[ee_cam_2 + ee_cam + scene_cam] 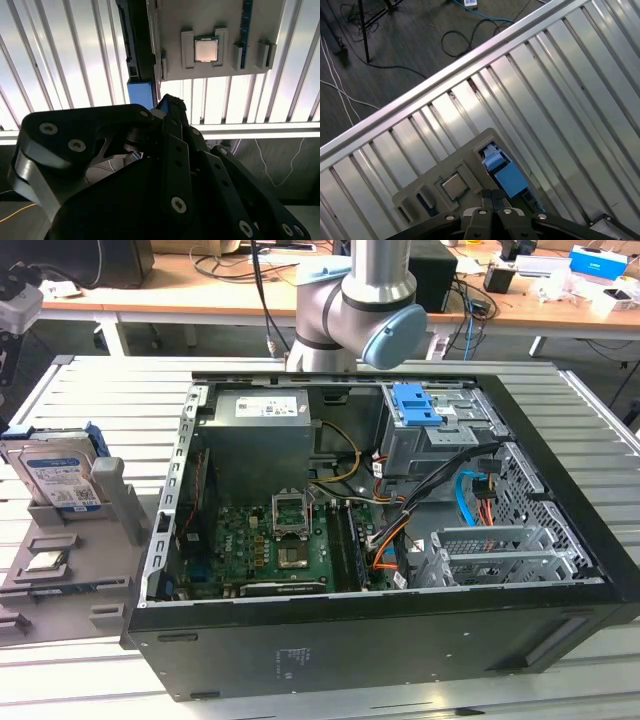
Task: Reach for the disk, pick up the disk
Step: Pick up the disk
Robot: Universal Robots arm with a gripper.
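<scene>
Exterior view first, from its left: the disk [55,475] is standing upright on one edge in a slot of the grey holder [110,505], label facing the camera, its blue side bracket [97,443] running along the edge. The holder is sitting on the slatted metal tabletop [90,390], with a small square chip [45,562] lying flat on it nearer the camera. Further toward the exterior view's right, the open computer case [380,640] is taking up the middle of the tabletop, and the arm [375,300] is rising behind it. In both wrist views the claw [170,107] [493,200] is hanging well apart from the holder, clenched with its tips together and carrying nothing. In the second wrist view the disk [136,45] is showing edge-on as a dark slab beside the chip [206,50]. Judging by its metal body, the disk is probably going to feel dense and rigid, with smooth faces that could slip, and it is likely sensitive to knocks. The free upper part above the slot is looking like the best hold, pinched across the two flat faces near the middle so it is not swinging. The plastic bracket may flex, so it seems the poorer place.
</scene>
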